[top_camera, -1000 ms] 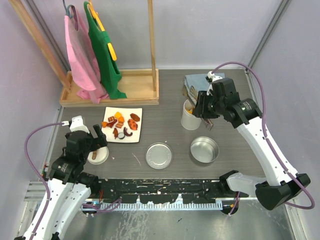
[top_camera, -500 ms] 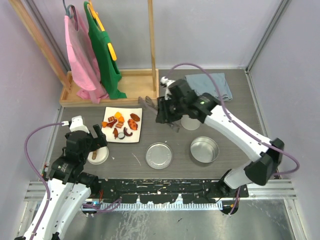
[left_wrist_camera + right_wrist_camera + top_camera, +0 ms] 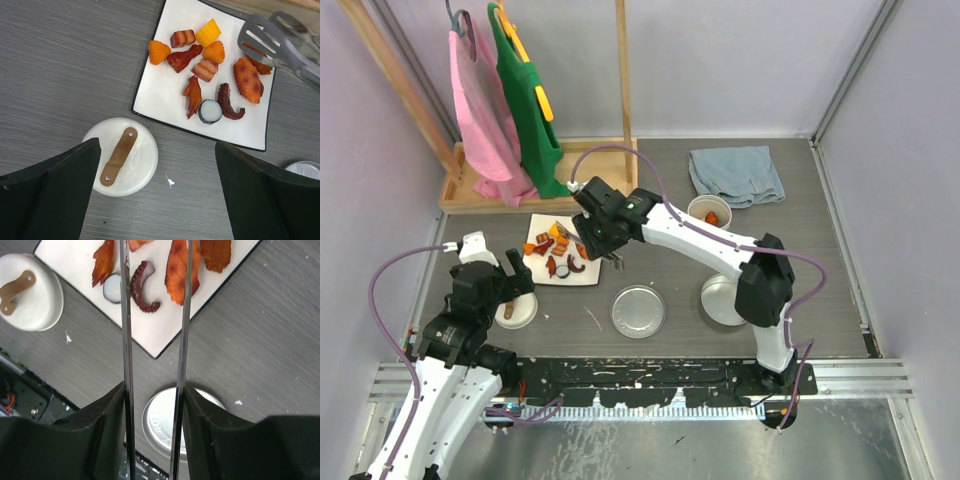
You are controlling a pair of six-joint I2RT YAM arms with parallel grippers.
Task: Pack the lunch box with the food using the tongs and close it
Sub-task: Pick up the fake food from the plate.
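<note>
The food lies as several small pieces on a white square plate. My right gripper hangs over the plate's right side, shut on the tongs. Both thin arms run between its fingers, and the tongs' flat tips hover slightly apart over the orange pieces. The white tub at the back right holds an orange piece. The steel tin is half hidden by my right arm. Its flat steel lid lies in front. My left gripper stands wide open over the white lid with the brown handle.
A folded blue cloth lies at the back right. A wooden rack with pink and green garments stands at the back left. The black rail of the arm bases runs along the near edge.
My right arm has swung left with the tongs, from the white tub to above the plate. The left arm has not moved.
</note>
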